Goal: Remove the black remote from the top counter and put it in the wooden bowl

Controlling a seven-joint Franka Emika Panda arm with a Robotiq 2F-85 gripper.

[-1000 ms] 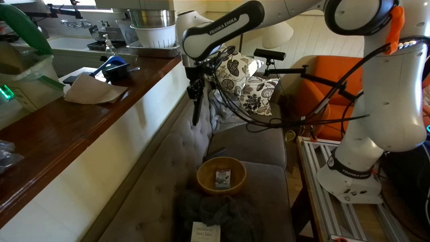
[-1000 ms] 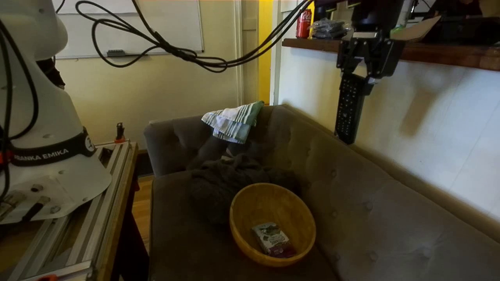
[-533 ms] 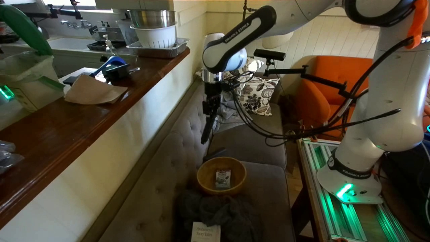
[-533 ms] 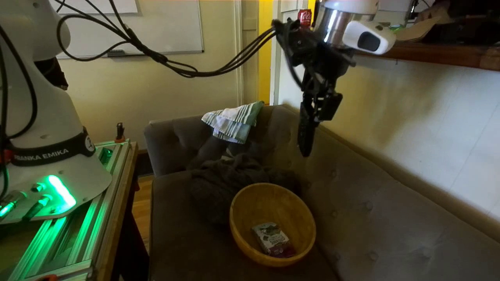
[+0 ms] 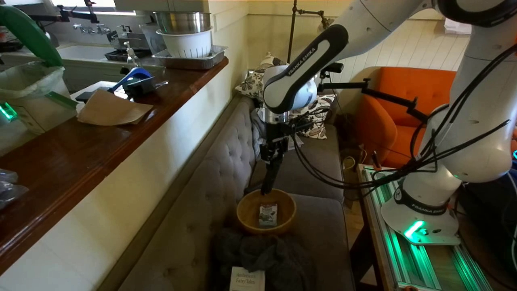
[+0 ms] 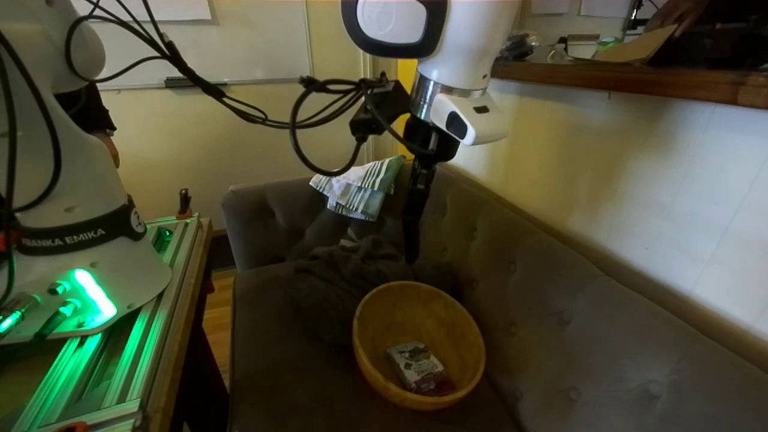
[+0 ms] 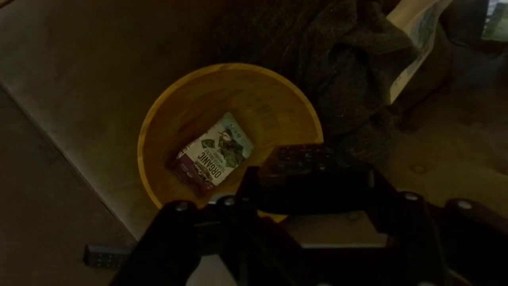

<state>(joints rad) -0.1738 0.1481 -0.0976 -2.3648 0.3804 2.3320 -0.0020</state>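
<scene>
My gripper (image 5: 274,151) is shut on the black remote (image 5: 270,178), which hangs down tilted a little from upright. The gripper (image 6: 420,183) and the remote (image 6: 411,234) also show in an exterior view. The remote is in the air above the wooden bowl (image 5: 245,210). In the wrist view the remote's buttoned face (image 7: 301,157) is between the fingers and overlaps the bowl's rim (image 7: 147,119). The bowl (image 6: 384,312) stands on the couch and holds a snack packet (image 7: 216,151). The top counter (image 5: 117,145) runs along the left in an exterior view.
A second dark remote (image 7: 104,257) lies on the couch cushion beside the bowl. A dark blanket (image 5: 262,248) and a book (image 5: 247,279) lie on its other side. The tufted backrest (image 6: 576,300) rises close to the bowl. A paper (image 5: 113,108) lies on the counter.
The arm has swung away from the counter wall and come down, carrying the remote from beside the wall to above the bowl. The base light has turned green. The bowl has not moved.
</scene>
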